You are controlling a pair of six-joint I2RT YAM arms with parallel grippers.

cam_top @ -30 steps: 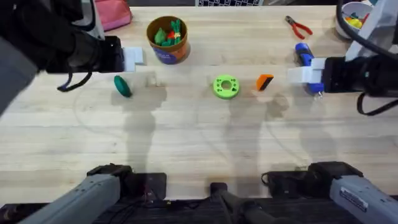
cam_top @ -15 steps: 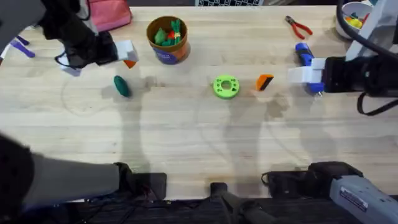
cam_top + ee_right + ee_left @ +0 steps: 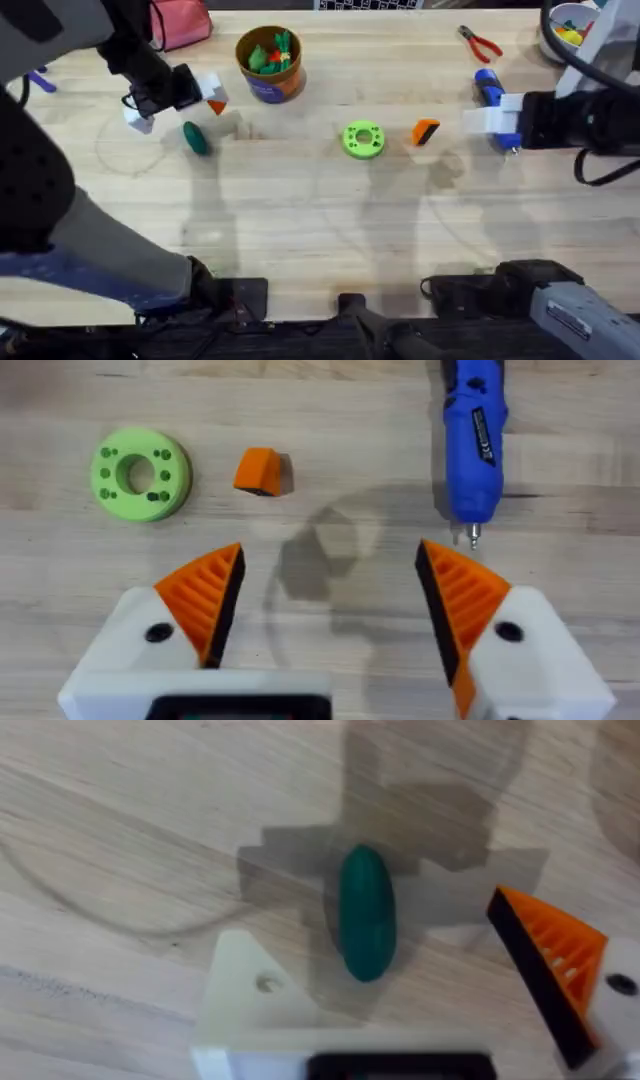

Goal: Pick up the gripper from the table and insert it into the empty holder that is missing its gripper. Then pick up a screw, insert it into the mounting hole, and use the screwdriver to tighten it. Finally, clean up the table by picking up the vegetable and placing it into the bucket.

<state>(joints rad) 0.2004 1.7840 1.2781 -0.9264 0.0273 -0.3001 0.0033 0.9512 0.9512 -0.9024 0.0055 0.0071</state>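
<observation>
Smooth plastic vegetable (image 3: 365,912) and screwdriver (image 3: 472,435) on matt wooden table (image 3: 320,230).

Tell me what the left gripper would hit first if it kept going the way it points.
Most likely the vegetable: it lies on the table between the left gripper's open fingers, though the height above it is unclear.

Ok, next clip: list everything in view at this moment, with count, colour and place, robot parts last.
vegetable: 1, dark green, left part of table, below the left hand
bucket: 1, orange-brown with blue band, far side, holding green and red toys
ring disc: 1, bright green, table middle
gripper: 1, orange with black end, right of the disc
screwdriver: 1, blue, far right
pliers: 1, red-handled, far right corner
pouch: 1, pink, far left
left hand: one bare white holder, one orange pad, open over the vegetable
right hand: two orange pads, open
</observation>
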